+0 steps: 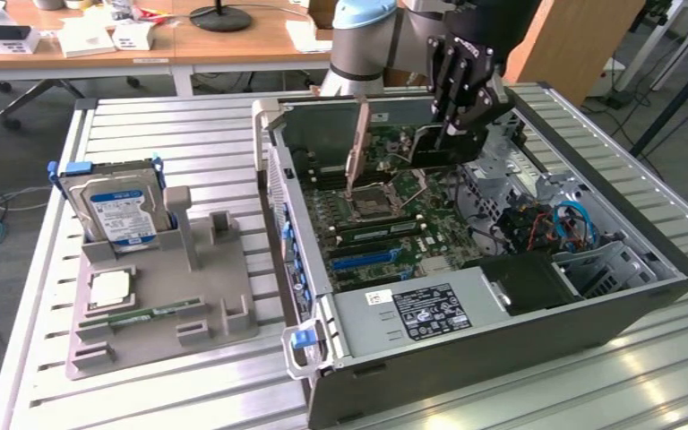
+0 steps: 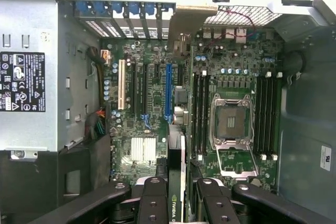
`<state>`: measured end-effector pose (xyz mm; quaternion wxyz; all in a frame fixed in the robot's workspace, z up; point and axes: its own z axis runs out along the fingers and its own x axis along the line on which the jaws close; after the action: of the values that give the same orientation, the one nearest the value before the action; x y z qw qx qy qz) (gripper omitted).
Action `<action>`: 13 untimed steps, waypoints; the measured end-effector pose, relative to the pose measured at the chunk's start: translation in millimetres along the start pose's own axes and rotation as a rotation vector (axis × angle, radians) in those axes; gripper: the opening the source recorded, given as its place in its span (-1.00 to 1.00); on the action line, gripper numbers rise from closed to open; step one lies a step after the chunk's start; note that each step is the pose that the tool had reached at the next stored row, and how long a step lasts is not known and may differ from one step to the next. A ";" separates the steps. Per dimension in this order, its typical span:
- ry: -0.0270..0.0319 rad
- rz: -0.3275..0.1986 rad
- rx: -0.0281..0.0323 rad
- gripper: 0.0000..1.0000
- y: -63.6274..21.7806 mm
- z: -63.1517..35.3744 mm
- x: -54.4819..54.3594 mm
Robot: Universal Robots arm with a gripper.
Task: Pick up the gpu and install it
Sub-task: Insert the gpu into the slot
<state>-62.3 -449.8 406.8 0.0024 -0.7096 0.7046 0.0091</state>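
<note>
Pinched gpu hanging over the open case.

Nearest in the exterior view, power supply at the six o'clock end of the case; at nine o'clock from the case, grey holder with memory stick lying flat and hard drive upright behind it. Further in, motherboard with bare CPU socket. Farthest, toward twelve o'clock, gripper above the board, fingers clamped on both faces of the gpu, card on edge, well above the motherboard, just beside the blue slot in the wrist view.
</note>
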 end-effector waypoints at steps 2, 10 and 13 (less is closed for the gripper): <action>0.0000 0.000 0.0000 -0.48 0.0 0.3 -2.5; 0.0000 0.001 0.0000 -0.48 -0.1 0.9 -8.1; -0.0001 0.001 0.0000 -0.48 -0.1 0.9 -8.1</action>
<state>-62.3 -441.6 406.0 0.0024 -0.7093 0.7048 0.0092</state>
